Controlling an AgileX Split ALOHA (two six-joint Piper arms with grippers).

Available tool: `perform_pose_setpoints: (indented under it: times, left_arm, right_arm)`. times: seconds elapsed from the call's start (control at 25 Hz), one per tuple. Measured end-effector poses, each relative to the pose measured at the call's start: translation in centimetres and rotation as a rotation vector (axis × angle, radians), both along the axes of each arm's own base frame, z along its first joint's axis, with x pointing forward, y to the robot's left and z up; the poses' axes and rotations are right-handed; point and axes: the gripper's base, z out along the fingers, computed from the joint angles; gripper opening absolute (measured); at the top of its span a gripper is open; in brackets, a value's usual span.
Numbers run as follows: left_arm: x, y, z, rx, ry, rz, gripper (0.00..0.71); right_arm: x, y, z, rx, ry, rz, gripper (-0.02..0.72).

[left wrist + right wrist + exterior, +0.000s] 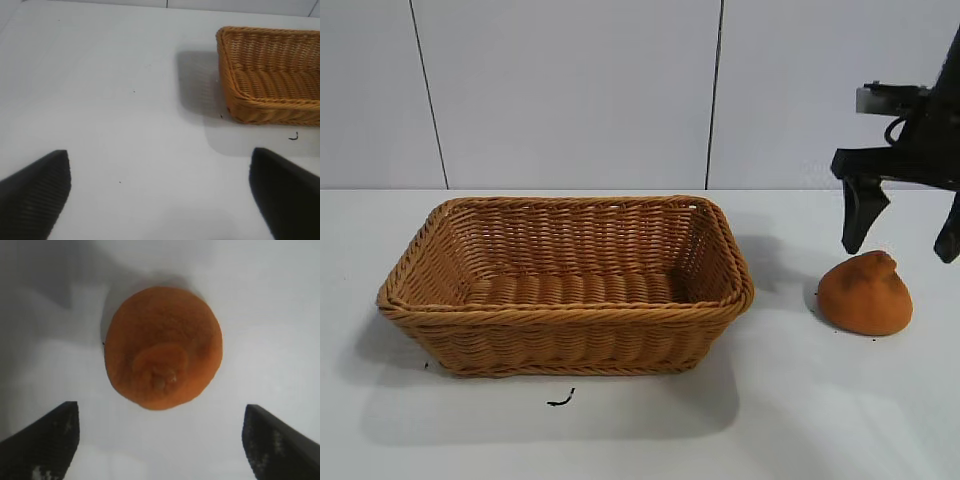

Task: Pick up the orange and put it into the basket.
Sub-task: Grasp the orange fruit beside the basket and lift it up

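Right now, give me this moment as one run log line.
right gripper: open, above orange | left gripper: open, idle | orange: on table, beside basket | basket: no fruit

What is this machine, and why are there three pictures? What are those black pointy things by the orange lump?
It is a robot with two arms at a white table. One picture comes from a camera facing the table. The other two come from small cameras on each arm's wrist, looking past its pincers, called jaws.

On the table sit a big woven basket with nothing in it, and an orange with a bump on top, beside the basket and apart from it.

The black pointy things are the right gripper. It hangs just above the orange with its jaws wide open, holding nothing. The left gripper waits over bare table, also open and holding nothing.
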Motion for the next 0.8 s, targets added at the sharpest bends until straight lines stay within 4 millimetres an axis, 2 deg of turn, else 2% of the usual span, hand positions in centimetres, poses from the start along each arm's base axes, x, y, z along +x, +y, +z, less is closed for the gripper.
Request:
perform_pose_setpoints:
  times: [0.24, 0.32, 0.44, 0.64, 0.68, 0.8]
  left_arm:
    - [0.0, 0.0, 0.0, 0.0, 0.0, 0.0, 0.697]
    - [0.0, 0.0, 0.0, 0.0, 0.0, 0.0, 0.697]
    - [0.0, 0.0, 0.0, 0.0, 0.0, 0.0, 0.697]
    - [0.0, 0.0, 0.0, 0.0, 0.0, 0.0, 0.697]
    - [0.0, 0.0, 0.0, 0.0, 0.0, 0.0, 0.697]
    - [0.0, 0.0, 0.0, 0.0, 0.0, 0.0, 0.697]
  right_arm:
    - [0.9, 0.1, -3.3, 0.007, 0.015, -0.013, 0.61]
    - [1.0, 0.1, -3.8, 0.009, 0.016, -0.015, 0.582]
    - [1.0, 0.1, -3.8, 0.009, 0.012, -0.016, 0.447]
    - [1.0, 0.1, -3.8, 0.008, 0.011, -0.015, 0.099]
    - [1.0, 0.1, -3.7, 0.008, 0.01, -0.012, 0.049]
    - [0.9, 0.1, -3.3, 0.007, 0.014, -0.002, 0.043]
